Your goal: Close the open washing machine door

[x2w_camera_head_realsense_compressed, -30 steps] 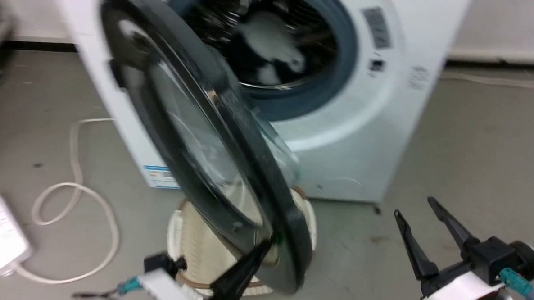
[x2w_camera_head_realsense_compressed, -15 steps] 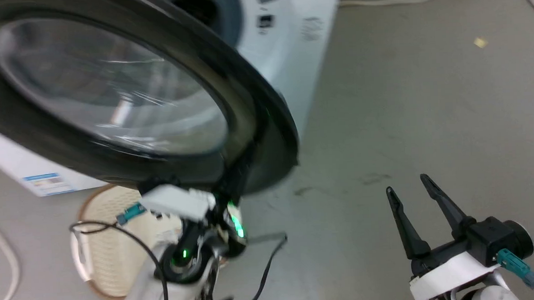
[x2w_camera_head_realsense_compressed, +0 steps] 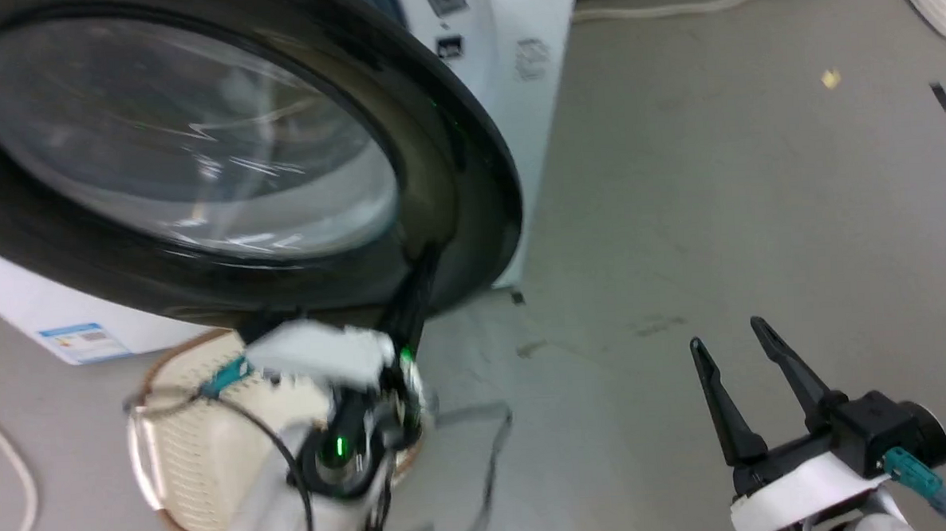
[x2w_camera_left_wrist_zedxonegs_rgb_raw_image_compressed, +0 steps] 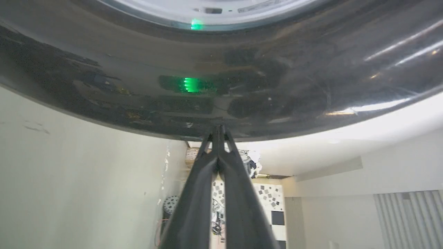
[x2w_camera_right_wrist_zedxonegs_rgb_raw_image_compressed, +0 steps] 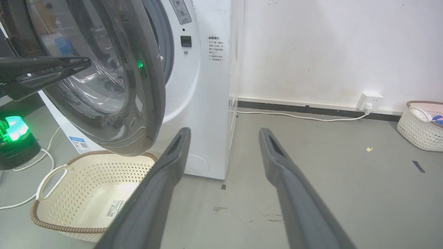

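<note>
Left pincer (x2w_camera_left_wrist_zedxonegs_rgb_raw_image_compressed: 218, 128), fingers together, tips against black rim of the washing machine door (x2w_camera_head_realsense_compressed: 453, 186); right pincer (x2w_camera_head_realsense_compressed: 727, 333) wide apart.

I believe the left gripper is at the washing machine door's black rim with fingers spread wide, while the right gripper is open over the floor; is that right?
No: the left wrist view shows the left gripper shut at the rim of the washing machine door. The right gripper is open over the floor.

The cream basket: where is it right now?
In the head view, the cream basket sits on the floor at lower left, beneath the washing machine door.
</note>
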Motion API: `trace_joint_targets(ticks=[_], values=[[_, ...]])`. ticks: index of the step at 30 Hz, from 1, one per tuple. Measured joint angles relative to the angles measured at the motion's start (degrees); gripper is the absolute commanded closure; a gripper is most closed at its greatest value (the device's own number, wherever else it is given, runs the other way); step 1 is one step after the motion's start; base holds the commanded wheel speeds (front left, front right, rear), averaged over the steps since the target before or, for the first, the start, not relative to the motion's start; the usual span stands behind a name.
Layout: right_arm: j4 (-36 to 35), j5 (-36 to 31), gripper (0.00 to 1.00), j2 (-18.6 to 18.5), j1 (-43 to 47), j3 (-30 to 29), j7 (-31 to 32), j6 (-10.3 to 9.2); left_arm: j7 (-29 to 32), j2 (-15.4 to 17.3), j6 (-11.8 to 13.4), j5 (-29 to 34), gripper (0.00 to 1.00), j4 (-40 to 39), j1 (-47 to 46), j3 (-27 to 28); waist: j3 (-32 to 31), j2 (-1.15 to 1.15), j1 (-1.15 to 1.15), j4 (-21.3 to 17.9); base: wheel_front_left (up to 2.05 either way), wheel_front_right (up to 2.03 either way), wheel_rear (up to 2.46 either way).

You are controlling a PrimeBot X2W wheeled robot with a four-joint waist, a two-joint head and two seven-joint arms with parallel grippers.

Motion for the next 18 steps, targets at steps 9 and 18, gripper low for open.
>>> trace_joint_targets(ticks=[9, 18], values=[[-0.46, -0.11, 0.00, -1.53, 4.97, -0.01, 0.00, 0.00, -14.01, 9.48, -0.01, 24.79, 0.00, -9.47, 16.28, -5.82, -6.75, 0.00, -0.01, 7.00, 0.00, 0.00, 0.00], [-1.78, -0.74, 0.00, -1.42, 7.51, 0.88, -0.01, 0.00, -15.77, 6.04, 2.50, 63.57, 0.00, -15.91, 26.29, 13.05, -11.45, -0.01, -0.02, 15.33, 0.00, 0.00, 0.00]])
